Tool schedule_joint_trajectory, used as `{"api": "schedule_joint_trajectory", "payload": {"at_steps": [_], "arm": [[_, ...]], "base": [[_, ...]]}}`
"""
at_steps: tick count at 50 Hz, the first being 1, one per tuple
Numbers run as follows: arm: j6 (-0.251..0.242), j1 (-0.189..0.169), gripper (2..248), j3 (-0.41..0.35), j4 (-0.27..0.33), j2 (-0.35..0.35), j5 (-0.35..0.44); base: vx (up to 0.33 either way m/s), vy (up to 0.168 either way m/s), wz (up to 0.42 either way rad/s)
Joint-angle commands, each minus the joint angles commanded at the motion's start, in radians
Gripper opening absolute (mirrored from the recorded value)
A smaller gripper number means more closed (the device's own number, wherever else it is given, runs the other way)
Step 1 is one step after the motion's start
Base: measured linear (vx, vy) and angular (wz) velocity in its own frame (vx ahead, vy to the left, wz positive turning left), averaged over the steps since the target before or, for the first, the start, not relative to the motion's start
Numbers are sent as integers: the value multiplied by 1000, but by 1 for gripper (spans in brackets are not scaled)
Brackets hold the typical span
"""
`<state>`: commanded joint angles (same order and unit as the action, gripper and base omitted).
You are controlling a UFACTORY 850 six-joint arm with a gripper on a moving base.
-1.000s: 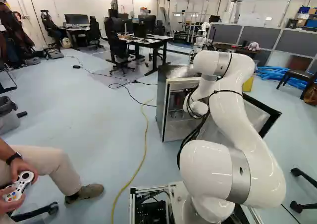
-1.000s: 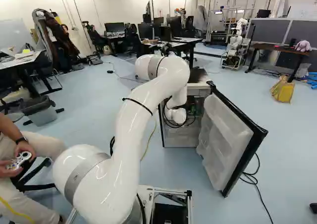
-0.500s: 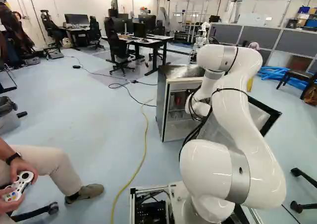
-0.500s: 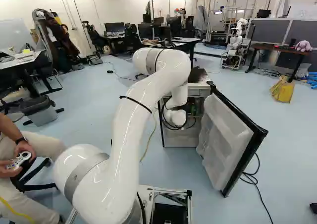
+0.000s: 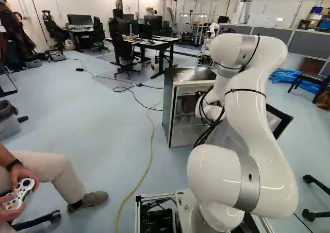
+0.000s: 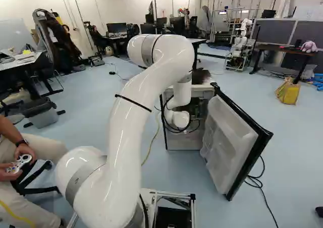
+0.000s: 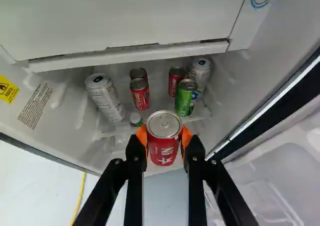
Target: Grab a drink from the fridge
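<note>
In the wrist view my gripper is shut on a red can, its orange pads pressed against both sides. The silver lid faces the camera. Ahead, inside the open fridge, stand two red cans one behind the other, another red can, a green can, a tall white can and a silver can. A bottle with a green cap is just beyond the held can. The arm's wrist hides the gripper in both base views.
The fridge door hangs wide open to the right of the arm in the right base view. Cables loop around my wrist. A yellow cable crosses the floor. Another robot stands far back. A desk is behind the fridge.
The arm's elbow has risen and come back toward the base, and the wrist has drawn back slightly at the fridge opening. The base, fridge and door have stayed put.
</note>
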<state>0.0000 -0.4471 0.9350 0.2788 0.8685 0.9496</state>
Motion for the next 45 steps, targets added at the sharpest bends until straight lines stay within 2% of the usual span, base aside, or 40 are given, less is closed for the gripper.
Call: {"api": "schedule_joint_trajectory", "payload": {"at_steps": [27, 45], "arm": [[0, -30, 86, -183, 0, -170, 0], [0, -43, 86, -277, 0, -271, 0]], "base": [[0, 0, 0], [0, 0, 0]]}}
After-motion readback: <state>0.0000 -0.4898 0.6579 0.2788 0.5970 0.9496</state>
